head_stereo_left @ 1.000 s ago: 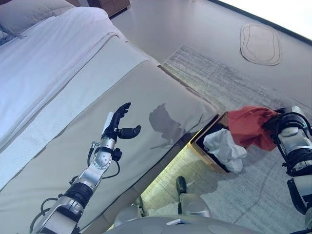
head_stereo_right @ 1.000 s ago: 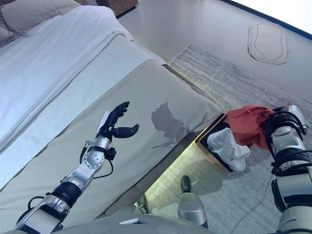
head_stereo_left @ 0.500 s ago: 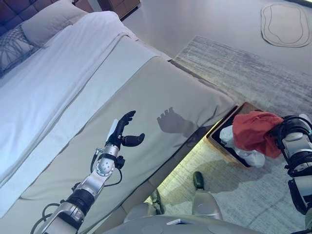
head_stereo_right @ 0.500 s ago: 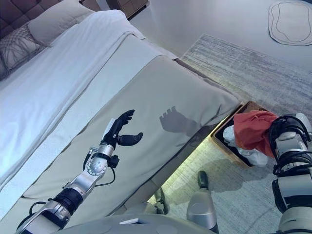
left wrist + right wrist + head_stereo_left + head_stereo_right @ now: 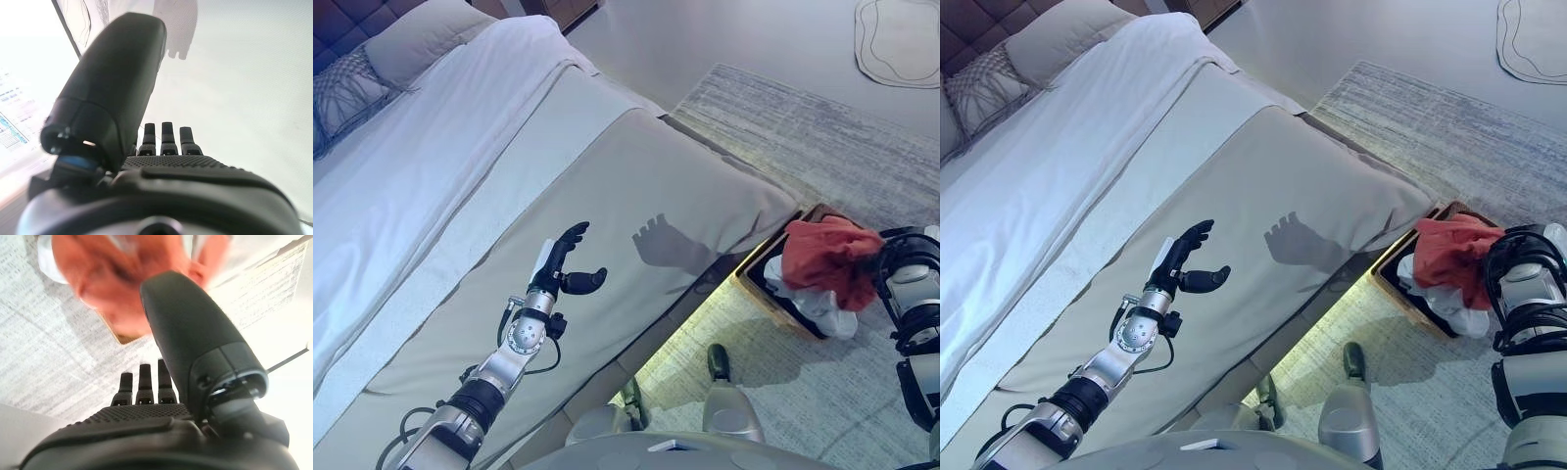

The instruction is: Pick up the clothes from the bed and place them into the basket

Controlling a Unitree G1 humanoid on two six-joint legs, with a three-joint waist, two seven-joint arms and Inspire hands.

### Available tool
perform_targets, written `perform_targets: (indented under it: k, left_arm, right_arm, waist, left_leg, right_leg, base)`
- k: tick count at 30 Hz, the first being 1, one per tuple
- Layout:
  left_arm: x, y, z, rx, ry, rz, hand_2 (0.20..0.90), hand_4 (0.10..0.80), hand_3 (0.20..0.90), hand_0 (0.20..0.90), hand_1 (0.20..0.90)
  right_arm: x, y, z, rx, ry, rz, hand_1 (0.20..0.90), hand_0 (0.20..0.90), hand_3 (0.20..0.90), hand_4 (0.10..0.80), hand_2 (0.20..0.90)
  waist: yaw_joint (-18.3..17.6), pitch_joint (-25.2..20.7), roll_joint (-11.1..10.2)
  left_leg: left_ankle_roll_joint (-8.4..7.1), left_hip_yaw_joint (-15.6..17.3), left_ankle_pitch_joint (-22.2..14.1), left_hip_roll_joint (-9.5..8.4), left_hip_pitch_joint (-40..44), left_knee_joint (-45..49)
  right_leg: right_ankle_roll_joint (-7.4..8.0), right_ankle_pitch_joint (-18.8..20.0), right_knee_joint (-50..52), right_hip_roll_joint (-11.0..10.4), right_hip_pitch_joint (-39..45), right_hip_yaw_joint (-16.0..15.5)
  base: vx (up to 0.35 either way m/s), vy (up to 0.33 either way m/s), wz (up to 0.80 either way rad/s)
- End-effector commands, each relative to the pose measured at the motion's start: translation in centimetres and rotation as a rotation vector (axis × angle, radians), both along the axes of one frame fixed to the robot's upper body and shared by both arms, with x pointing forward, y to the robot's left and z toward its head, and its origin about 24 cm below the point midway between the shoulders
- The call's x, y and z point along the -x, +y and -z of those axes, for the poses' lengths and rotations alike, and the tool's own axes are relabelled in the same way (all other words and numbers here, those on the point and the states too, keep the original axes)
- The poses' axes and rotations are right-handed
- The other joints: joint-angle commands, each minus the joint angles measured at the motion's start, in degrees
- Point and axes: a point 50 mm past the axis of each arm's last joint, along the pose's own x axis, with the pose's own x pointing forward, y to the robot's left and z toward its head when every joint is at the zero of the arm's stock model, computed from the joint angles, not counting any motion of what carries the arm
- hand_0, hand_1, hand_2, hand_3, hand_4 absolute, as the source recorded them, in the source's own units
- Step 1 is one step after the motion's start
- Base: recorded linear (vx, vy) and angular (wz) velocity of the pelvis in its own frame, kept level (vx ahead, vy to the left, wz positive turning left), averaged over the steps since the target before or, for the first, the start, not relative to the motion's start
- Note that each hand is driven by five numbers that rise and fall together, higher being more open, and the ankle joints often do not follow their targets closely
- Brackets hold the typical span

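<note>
Red garment (image 5: 829, 257) beside the right hand (image 5: 161, 382), over a white garment (image 5: 818, 302) in a basket (image 5: 756, 290) with a tan rim and dark inside. Bed (image 5: 646, 196) under the dark left hand (image 5: 560, 266): beige cover, white sheet beyond. Rug (image 5: 783, 137) grey, apparently finely streaked.

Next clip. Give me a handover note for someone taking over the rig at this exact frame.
Left hand: open, empty, above the bed.
Right hand: fingers straight, holding nothing, beside the basket.
Red garment lies atop the white garment in the basket on the rug.
Done: both garments in the basket.
Left: no clothes visible on the bed; check its unseen parts.
</note>
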Motion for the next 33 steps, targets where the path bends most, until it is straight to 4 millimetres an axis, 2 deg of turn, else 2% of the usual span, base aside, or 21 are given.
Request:
perform_targets:
  k: [1,6,12,17,20,23,29,33]
  left_arm:
    - [-1.7,0.0,-3.7,0.054,-0.201,0.024,0.900,0.800,0.900,0.900,0.900]
    - [-1.7,0.2,-3.7,0.054,-0.199,0.022,0.900,0.800,0.900,0.900,0.900]
    - [-1.7,0.3,-3.6,0.049,-0.193,0.009,0.900,0.800,0.900,0.900,0.900]
    - [-1.5,0.7,-2.5,0.032,-0.148,-0.025,0.900,0.800,0.900,0.900,0.900]
    - [-1.0,1.1,-1.1,0.006,-0.092,-0.048,0.900,0.800,0.900,0.900,0.900]
    - [-0.1,1.6,0.4,-0.022,-0.039,-0.079,0.900,0.800,0.900,0.900,0.900]
    - [1.9,2.6,2.9,-0.078,0.053,-0.145,0.900,0.800,0.900,0.900,0.900]
    - [2.9,2.9,4.2,-0.105,0.107,-0.164,0.900,0.800,0.900,0.900,0.900]
  right_arm:
    - [-1.5,-1.1,-6.3,0.206,-0.146,-0.021,0.900,0.900,0.900,0.800,0.900]
    - [-1.5,-1.1,-6.3,0.213,-0.125,-0.026,0.900,0.900,0.900,0.800,0.900]
    - [-1.7,-0.7,-5.1,0.183,-0.069,-0.062,0.900,0.900,0.900,0.800,0.900]
    - [-3.1,2.5,-1.8,0.122,-0.002,-0.207,0.900,0.900,0.900,0.800,0.900]
    - [-3.3,5.6,2.1,0.061,0.012,-0.293,0.900,0.900,0.900,0.800,0.900]
    - [-3.0,8.2,4.7,0.021,-0.014,-0.368,0.900,0.900,0.900,0.800,0.900]
    - [-2.4,13.4,6.9,0.008,-0.094,-0.565,0.900,0.900,0.900,0.800,0.900]
    - [-1.7,16.0,7.7,0.023,-0.093,-0.693,0.900,0.900,0.900,0.800,0.900]
  waist:
    - [0.45,-2.29,-5.45]
    - [0.78,-2.68,-5.99]
    - [1.29,-3.23,-6.72]
    - [1.93,-4.29,-7.78]
    - [2.62,-4.96,-8.73]
    - [3.26,-5.78,-9.67]
    - [3.87,-7.05,-10.87]
    - [4.56,-7.98,-11.38]
  left_leg:
    - [-2.64,-0.12,-3.03,1.54,1.40,0.12]
    - [-2.66,-0.25,-2.87,1.69,1.28,0.12]
    - [-2.50,-0.68,-2.89,1.73,1.34,0.12]
    - [-2.28,-0.91,-2.96,1.82,1.81,0.12]
    - [-1.98,-1.27,-3.16,1.98,2.14,0.12]
    - [-1.81,-1.78,-3.21,2.15,2.32,0.12]
    - [-1.43,-3.15,-3.24,2.11,1.97,0.12]
    - [-1.22,-4.00,-3.26,1.86,1.57,0.12]
  right_leg:
    - [0.03,-3.27,0.82,-0.82,1.89,1.24]
    - [0.03,-3.30,0.87,-0.74,2.05,0.97]
    - [-0.04,-3.40,0.83,-0.62,2.52,0.75]
    - [-0.11,-3.52,0.82,-0.73,3.32,0.08]
    - [-0.18,-3.58,0.82,-0.81,3.98,-0.55]
    - [-0.13,-3.65,0.82,-0.86,4.57,-1.20]
    - [0.04,-4.03,0.82,-0.91,5.38,-2.43]
    - [0.16,-4.51,0.82,-1.03,6.03,-3.53]
  base:
    - [0.000,0.000,0.00]
    - [-0.001,-0.002,0.01]
    - [0.000,0.000,0.00]
    - [0.021,0.014,0.05]
    - [0.017,-0.008,0.03]
    - [0.036,-0.019,0.13]
    - [0.008,0.016,0.11]
    - [-0.001,0.044,0.11]
